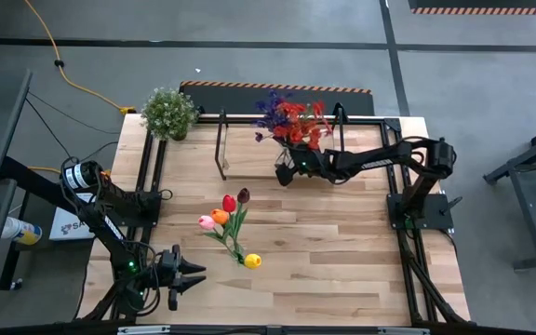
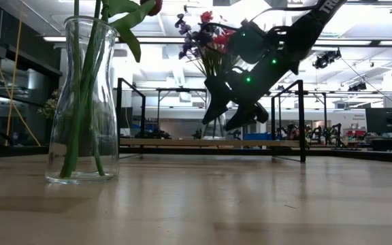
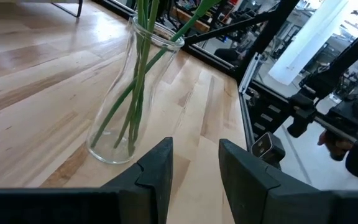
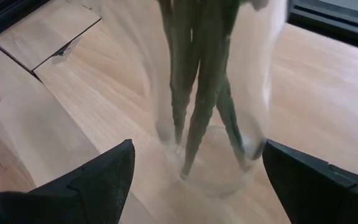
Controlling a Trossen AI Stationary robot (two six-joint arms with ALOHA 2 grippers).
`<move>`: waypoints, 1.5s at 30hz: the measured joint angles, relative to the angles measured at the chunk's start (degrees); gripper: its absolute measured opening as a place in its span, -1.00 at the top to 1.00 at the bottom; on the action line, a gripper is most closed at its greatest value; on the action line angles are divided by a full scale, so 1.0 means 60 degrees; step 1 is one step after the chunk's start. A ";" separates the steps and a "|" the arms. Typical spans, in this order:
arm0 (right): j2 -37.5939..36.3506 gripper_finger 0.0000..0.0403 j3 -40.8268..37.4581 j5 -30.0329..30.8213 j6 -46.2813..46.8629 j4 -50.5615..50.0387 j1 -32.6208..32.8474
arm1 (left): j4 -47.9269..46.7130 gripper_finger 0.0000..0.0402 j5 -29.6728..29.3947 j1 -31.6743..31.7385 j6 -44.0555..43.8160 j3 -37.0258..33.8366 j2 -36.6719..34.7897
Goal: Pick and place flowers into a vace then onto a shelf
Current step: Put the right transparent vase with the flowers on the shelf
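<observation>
Glass, so fragile and slick: the vase (image 4: 219,93) of purple and red flowers (image 1: 291,119) stands on the shelf (image 1: 249,149), between the right gripper's (image 4: 194,180) spread fingers. I'd grip low on the body. Left gripper (image 3: 194,168), parted, waits by the tulip vase (image 3: 132,93).

Looks like a robotics lab or workshop: grey concrete floor (image 1: 249,23) around the plank bench (image 1: 342,251), yellow cable (image 1: 73,79) trailing beside it, hazard-striped edging (image 1: 277,87) behind it, more black-framed rigs (image 2: 298,119) beyond under ceiling lights.
</observation>
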 joint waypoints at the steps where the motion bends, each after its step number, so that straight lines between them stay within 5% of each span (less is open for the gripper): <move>1: 0.0000 -0.68 0.0000 0.0025 0.0076 -0.0055 0.0023 | -0.0066 0.19 0.0006 0.0000 0.0004 0.0000 0.0000; 45: -0.0703 -0.68 -0.0025 -0.0218 -0.0381 -0.0835 -0.0297 | -0.1321 0.19 -0.0260 0.0000 0.0044 0.0000 0.0000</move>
